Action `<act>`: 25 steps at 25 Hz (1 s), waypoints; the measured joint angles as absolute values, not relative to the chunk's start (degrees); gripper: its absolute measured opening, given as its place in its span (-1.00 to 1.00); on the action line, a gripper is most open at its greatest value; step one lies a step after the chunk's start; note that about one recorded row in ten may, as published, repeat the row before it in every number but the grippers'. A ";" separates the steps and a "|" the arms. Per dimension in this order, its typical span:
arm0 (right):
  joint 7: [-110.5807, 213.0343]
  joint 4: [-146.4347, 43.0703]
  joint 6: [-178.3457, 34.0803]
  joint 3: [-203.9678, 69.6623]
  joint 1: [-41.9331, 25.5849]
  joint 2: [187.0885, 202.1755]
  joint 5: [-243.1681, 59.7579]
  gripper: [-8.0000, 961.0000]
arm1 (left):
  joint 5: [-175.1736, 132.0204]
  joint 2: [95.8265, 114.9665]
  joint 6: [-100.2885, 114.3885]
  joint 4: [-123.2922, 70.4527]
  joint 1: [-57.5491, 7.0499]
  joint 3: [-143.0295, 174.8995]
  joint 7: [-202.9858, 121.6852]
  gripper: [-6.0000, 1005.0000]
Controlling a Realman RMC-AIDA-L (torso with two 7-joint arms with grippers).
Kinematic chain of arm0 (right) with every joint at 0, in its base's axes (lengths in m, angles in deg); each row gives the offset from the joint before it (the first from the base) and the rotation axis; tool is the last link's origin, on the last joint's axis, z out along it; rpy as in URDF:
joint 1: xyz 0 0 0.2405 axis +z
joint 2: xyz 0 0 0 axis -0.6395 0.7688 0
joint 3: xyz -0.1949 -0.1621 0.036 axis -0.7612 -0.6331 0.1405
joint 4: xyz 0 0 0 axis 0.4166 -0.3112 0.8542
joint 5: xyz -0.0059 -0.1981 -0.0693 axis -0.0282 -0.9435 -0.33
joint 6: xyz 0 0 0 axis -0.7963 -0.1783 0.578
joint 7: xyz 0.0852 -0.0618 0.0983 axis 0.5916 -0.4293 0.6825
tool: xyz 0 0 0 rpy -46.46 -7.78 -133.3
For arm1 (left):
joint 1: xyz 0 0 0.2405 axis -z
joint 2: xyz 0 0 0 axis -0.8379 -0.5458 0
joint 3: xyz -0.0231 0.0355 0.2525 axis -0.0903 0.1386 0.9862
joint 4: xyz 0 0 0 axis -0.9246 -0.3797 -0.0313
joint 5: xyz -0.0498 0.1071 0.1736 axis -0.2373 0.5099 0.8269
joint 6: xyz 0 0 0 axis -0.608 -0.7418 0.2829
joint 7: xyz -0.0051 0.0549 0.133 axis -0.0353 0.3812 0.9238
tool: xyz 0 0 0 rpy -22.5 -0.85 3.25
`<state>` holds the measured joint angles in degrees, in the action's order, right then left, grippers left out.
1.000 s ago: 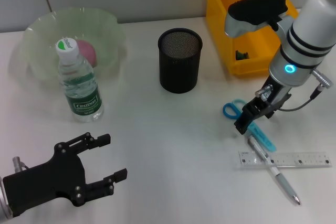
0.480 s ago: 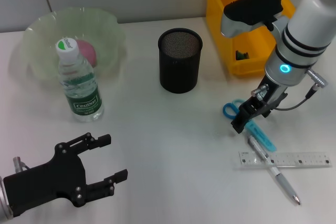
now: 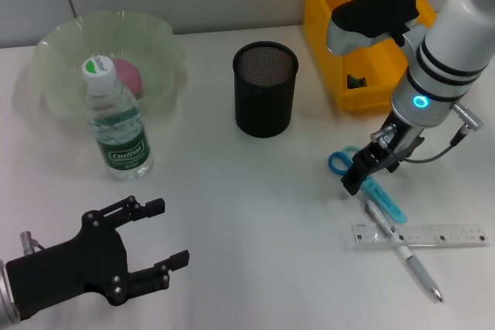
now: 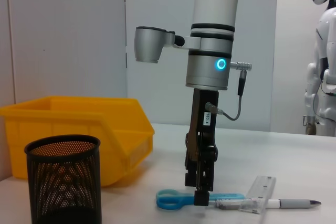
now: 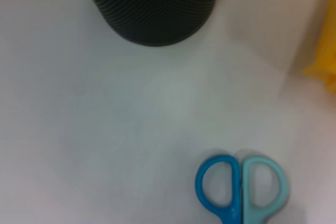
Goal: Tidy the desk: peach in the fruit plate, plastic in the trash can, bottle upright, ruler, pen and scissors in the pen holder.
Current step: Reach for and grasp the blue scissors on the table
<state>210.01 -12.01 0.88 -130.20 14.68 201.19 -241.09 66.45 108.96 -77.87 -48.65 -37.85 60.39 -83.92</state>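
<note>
- Left gripper (image 3: 166, 245): nearest the robot, parked low over the desk (image 3: 255, 229); fingers spread wide, holding nothing.
- Ruler (image 3: 421, 235) and pen (image 3: 402, 251): flat on the desk near the right front, the ruler lying crossed over the pen. Both remain to be stowed.
- Scissors (image 3: 363, 175): flat on the desk just beyond the pen, blue loops pointing toward the pen holder. Not yet lifted.
- Right gripper (image 3: 357, 179): lowered at the scissors, tips at or just above the desk beside the handles. Judged step: closing in to grasp the scissors. Jaws open.
- Bottle (image 3: 116, 125): upright, just in front of the fruit plate. Judged done.
- Pen holder (image 3: 265, 89): mid-desk, upright, appears empty.
- Fruit plate (image 3: 54, 44): far left, with the peach (image 3: 128, 76) inside. Judged done.
- Trash can (image 3: 321, 5): far right; a small dark item lies inside, too small to identify.
- Hidden: the right arm covers part of the trash can interior; contact between fingers and scissors cannot be confirmed.
</note>
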 joint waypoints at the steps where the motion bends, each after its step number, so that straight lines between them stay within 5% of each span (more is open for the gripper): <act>1: 210.01 -12.03 0.80 -130.20 14.68 201.19 -241.09 0.70 | 66.45 108.96 -77.87 -48.65 -37.85 60.39 -83.92 0.56; 14: 210.47 -12.01 1.18 -130.28 14.65 201.19 -241.10 0.61 | 66.46 108.96 -78.05 -48.65 -37.85 60.39 -83.92 0.56; 19: 210.65 -12.01 1.12 -130.29 14.65 201.19 -241.10 0.17 | 66.46 108.96 -77.98 -48.65 -37.85 60.45 -83.92 0.56; 25: 210.65 -12.12 0.97 -130.29 14.65 201.18 -241.10 0.04 | 66.46 108.95 -77.83 -48.65 -37.85 60.68 -83.92 0.56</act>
